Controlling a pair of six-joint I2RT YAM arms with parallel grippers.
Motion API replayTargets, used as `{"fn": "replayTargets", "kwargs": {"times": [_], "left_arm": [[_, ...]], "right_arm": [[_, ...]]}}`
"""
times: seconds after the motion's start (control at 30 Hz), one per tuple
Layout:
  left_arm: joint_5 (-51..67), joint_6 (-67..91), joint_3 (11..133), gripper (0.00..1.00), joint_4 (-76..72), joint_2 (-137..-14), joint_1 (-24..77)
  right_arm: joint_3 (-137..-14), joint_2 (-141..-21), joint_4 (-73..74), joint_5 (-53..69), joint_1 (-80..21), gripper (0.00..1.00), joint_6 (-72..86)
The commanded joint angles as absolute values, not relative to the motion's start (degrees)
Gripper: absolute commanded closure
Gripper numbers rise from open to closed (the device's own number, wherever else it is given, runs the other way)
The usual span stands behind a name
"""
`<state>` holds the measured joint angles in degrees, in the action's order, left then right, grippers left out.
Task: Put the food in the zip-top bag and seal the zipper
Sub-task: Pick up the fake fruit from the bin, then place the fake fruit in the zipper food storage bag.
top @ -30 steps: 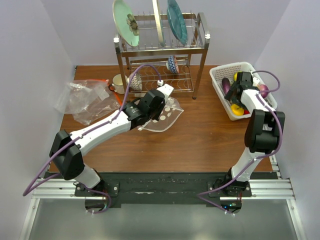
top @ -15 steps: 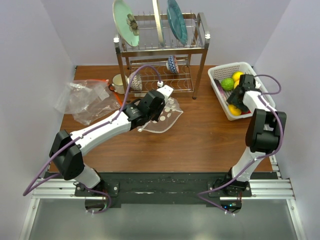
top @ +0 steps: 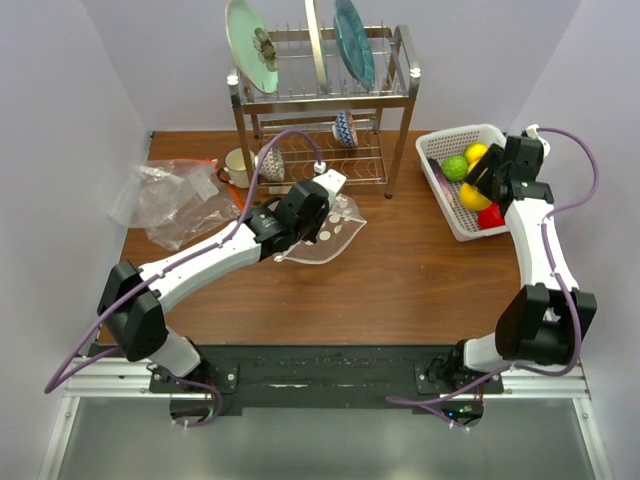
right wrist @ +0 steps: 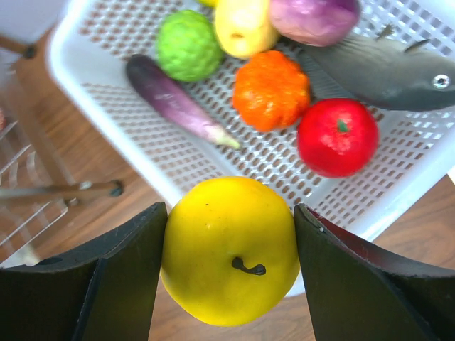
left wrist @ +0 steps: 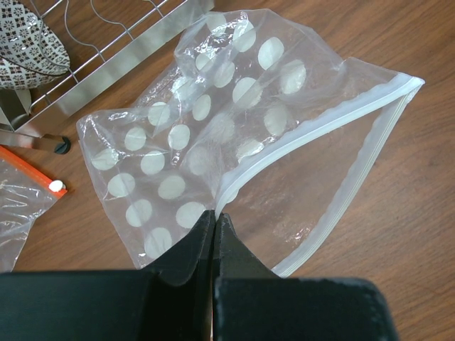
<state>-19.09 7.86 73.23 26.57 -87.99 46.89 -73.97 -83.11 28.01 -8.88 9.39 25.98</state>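
The zip-top bag (left wrist: 213, 121), clear with white dots, is held up over the wooden table beside the dish rack, also seen in the top view (top: 338, 236). Its mouth gapes, and my left gripper (left wrist: 213, 215) is shut on the upper zipper (left wrist: 320, 122) strip. My right gripper (right wrist: 229, 210) is shut on a yellow round fruit (right wrist: 229, 273), held above the near rim of the white basket (right wrist: 106, 114). In the top view this fruit (top: 474, 196) hangs over the basket (top: 440, 142). Green (right wrist: 188, 44), orange (right wrist: 270, 89), red (right wrist: 337, 136) and purple (right wrist: 313, 18) food and an eggplant (right wrist: 174, 99) remain inside.
A metal dish rack (top: 320, 100) with plates stands at the back centre, close behind the bag. A plain crumpled plastic bag (top: 175, 200) and a mug (top: 238, 165) sit at the back left. A grey toy fish (right wrist: 384, 71) lies in the basket.
My right gripper closed on the yellow fruit in the basket and lifted it up, the arm swinging out to the right. The left arm and bag have stayed still.
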Motion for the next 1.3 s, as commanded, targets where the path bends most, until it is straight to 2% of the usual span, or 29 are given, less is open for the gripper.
{"fn": "replayTargets", "kwargs": {"times": [0.0, 0.23, 0.47, 0.77, 1.0, 1.27], "left_arm": [[-19.5, 7.2, 73.0, 1.0, 24.2, -85.3, 46.6], [-19.5, 7.2, 72.8, 1.0, 24.0, -85.5, 46.5], [-19.1, 7.1, 72.9, 1.0, 24.1, -86.2, 46.5], [-15.2, 7.5, 75.4, 1.0, 24.8, -88.4, 46.5], [-12.7, 8.9, 84.2, 1.0, 31.0, -91.2, 46.5], [-3.9, 11.9, 95.6, 1.0, 39.0, -94.3, 46.6]], "right_arm": [[-71.4, -80.0, 26.9, -2.0, 9.3, 0.41, 24.9], [-70.4, -76.9, 26.8, 8.1, 9.3, 0.45, 24.7], [-67.3, -73.3, 25.9, 23.1, 7.9, 0.49, 25.5], [-64.0, -69.1, 24.2, 25.6, -7.7, 0.49, 28.0], [-55.8, -64.5, 13.6, 28.3, -19.1, 0.49, 35.1], [-48.3, -59.9, -1.6, 26.8, -22.1, 0.51, 40.9]]}}
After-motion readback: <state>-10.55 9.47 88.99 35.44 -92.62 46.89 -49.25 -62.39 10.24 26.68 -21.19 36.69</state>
